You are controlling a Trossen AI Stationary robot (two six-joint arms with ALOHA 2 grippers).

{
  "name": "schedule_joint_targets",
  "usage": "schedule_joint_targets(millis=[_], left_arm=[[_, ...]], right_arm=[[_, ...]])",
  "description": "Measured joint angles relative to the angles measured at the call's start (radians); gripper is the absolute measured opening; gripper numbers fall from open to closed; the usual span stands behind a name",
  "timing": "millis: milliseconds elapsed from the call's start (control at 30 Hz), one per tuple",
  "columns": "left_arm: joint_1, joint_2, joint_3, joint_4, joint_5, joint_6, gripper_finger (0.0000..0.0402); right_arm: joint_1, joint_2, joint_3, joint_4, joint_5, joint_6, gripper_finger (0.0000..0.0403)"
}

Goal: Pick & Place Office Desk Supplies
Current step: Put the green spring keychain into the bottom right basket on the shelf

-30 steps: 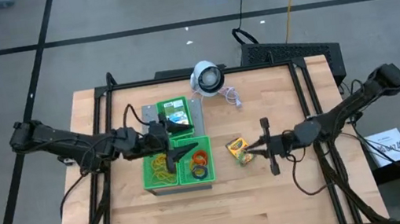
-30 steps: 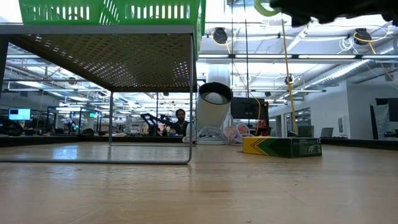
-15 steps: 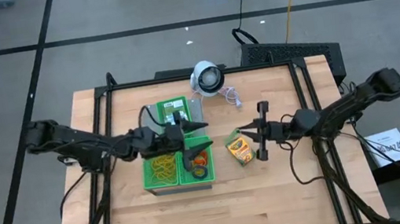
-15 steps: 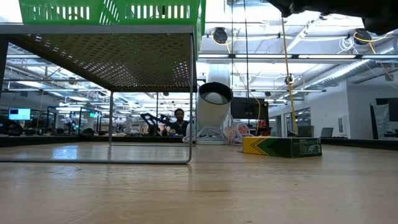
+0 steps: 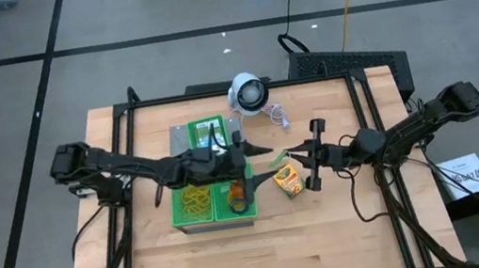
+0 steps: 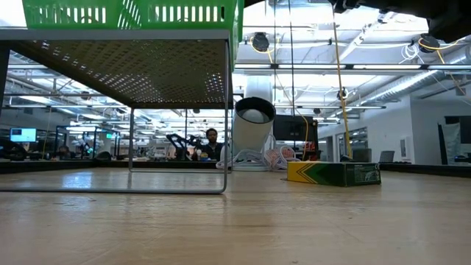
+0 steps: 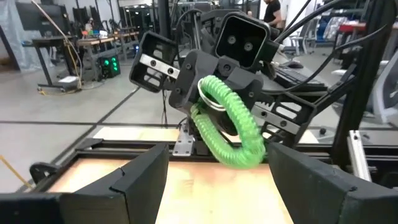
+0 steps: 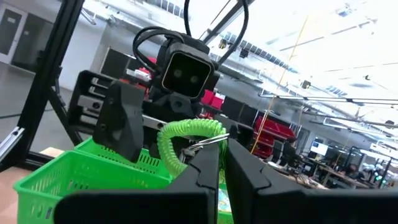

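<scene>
The wooden worktop (image 5: 329, 225) carries a green tray (image 5: 179, 217) with compartments already holding a tan-yellow tangle of bands (image 5: 196, 197) and some red, orange and green loops (image 5: 238, 197), while a green basket sits on the shelf just behind. That much looks sorted. One crayon box (image 5: 288, 180) lies loose on the bare wood just right of the tray, so it is yet to be placed.

Above it the two arms meet. The right tool (image 5: 292, 154) has its fingers pressed together, pinching a green coiled band (image 7: 231, 124), a springy, spiral-cord loop that hangs in the air between the tools. The left tool (image 5: 258, 162) is spread wide, fingers either side of the coil without touching, apparently for a handover.
</scene>
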State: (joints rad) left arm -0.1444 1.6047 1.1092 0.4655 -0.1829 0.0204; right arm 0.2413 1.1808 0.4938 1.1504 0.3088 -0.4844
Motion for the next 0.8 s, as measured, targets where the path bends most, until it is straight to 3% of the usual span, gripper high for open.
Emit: schedule_joint_targets(millis=[233, 367, 667, 800], left_arm=[[0.0, 0.032, 0.04, -0.001, -0.015, 0.029, 0.0283], [0.0, 0.031, 0.041, -0.001, -0.026, 0.03, 0.0254], [0.0, 0.031, 0.041, -0.017, -0.026, 0.003, 0.0089], [0.0, 0.03, 0.041, -0.015, -0.026, 0.024, 0.002]], right_arm=[[0.001, 0.0, 0.0, -0.026, -0.048, 0.0, 0.0004], [0.002, 0.0, 0.0, -0.038, -0.052, 0.001, 0.0004], [0.002, 0.0, 0.0, -0.052, -0.051, 0.008, 0.0005], [0.002, 0.0, 0.0, -0.052, -0.051, 0.037, 0.0023]])
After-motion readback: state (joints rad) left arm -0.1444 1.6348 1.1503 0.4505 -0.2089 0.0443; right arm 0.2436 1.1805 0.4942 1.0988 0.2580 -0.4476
